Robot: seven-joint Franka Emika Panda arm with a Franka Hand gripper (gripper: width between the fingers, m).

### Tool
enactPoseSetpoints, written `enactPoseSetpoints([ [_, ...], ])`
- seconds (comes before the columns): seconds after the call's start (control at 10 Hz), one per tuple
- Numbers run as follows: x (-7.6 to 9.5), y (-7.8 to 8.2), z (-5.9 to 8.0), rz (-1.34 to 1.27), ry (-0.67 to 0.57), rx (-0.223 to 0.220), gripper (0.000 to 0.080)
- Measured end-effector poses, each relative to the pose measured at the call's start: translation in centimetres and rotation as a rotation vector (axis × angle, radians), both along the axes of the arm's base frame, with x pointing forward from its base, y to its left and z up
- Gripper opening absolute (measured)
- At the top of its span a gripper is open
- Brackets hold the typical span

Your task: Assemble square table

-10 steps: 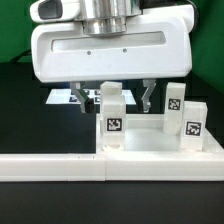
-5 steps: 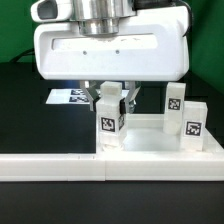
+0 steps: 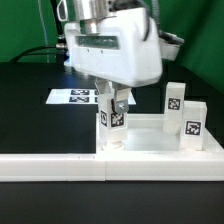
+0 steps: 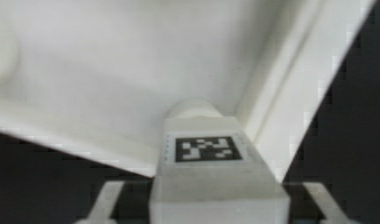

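The white square table top (image 3: 150,142) lies against the fence, rim up. Two short white tagged legs (image 3: 173,100) (image 3: 193,126) stand upright at its corners on the exterior view's right. A third tagged leg (image 3: 110,126) stands at the corner on the exterior view's left. My gripper (image 3: 112,103) is shut on this leg's upper part, and the hand is turned about its vertical axis. In the wrist view the leg (image 4: 208,150) sits between my fingers (image 4: 119,200), with the table top (image 4: 116,80) and its raised rim (image 4: 285,90) beyond it.
The long white bar-shaped fence (image 3: 60,166) runs across the front, touching the table top. The marker board (image 3: 75,97) lies flat on the black table behind the gripper. A green backdrop stands at the back.
The fingers, open on either side of the leg a second ago, have closed on it. The hand has since turned about its vertical axis, and the leg's tag has turned with it.
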State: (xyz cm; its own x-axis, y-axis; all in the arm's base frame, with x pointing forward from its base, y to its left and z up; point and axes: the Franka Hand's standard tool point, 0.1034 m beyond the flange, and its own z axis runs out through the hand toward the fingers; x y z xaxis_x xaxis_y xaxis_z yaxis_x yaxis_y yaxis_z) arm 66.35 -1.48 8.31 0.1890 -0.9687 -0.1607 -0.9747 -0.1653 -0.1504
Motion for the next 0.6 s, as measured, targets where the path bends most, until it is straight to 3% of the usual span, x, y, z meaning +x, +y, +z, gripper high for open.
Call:
enactPoseSetpoints([
  [0.1, -0.04, -0.19, 0.0, -0.093, 0.008, 0.038, 0.0291],
  [0.3, -0.04, -0.11, 0.0, -0.122, 0.013, 0.047, 0.0291],
  [0.4, -0.05, -0.12, -0.04, -0.098, 0.009, 0.044, 0.0384],
  [0.5, -0.05, -0.08, -0.04, -0.097, 0.009, 0.043, 0.0538],
  [0.6, 0.1, 0.0, 0.04, 0.046, -0.01, -0.007, 0.0538],
])
